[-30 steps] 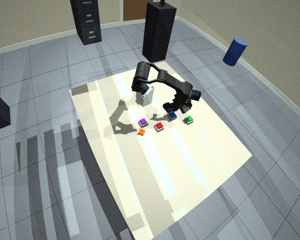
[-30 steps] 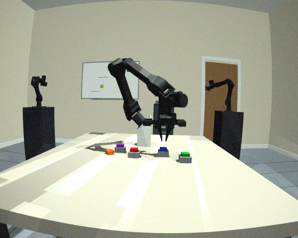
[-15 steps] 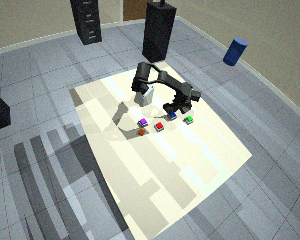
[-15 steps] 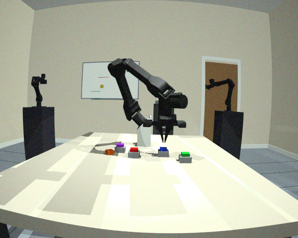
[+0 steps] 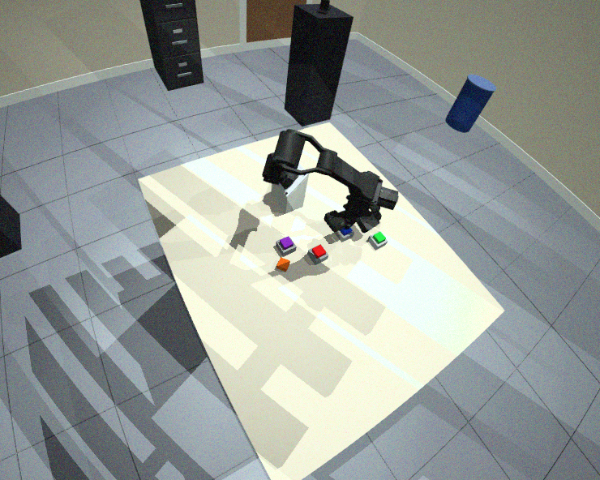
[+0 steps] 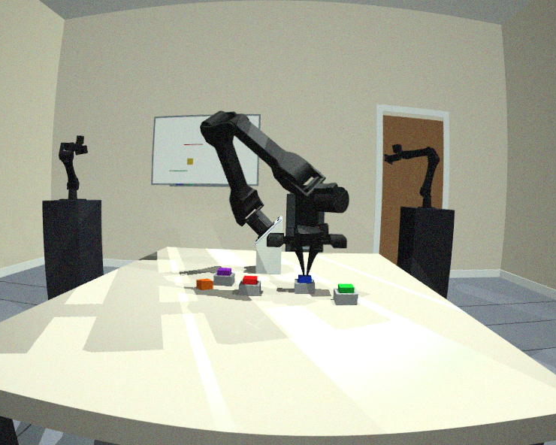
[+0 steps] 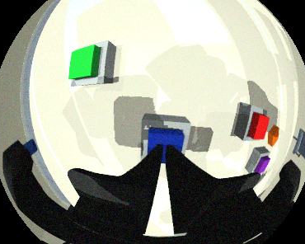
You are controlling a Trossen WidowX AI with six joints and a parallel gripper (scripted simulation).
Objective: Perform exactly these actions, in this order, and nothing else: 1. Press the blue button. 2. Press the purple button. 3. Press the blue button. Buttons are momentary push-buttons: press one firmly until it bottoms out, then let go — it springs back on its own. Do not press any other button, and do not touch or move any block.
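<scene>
On the desk (image 6: 412,344), blue button (image 6: 304,278) directly beneath the jaws, tips pinched together, holding nothing, pointing straight down and touching or just above its cap. Probably step one, pressing straight down. Green button (image 6: 345,287) just beside on one flank, red button (image 6: 249,280) on the other; purple button (image 6: 224,270) and orange block (image 6: 204,283) beyond.

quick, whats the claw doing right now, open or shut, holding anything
Claw: shut, holding nothing, tips together right at the top of the blue button.
</scene>
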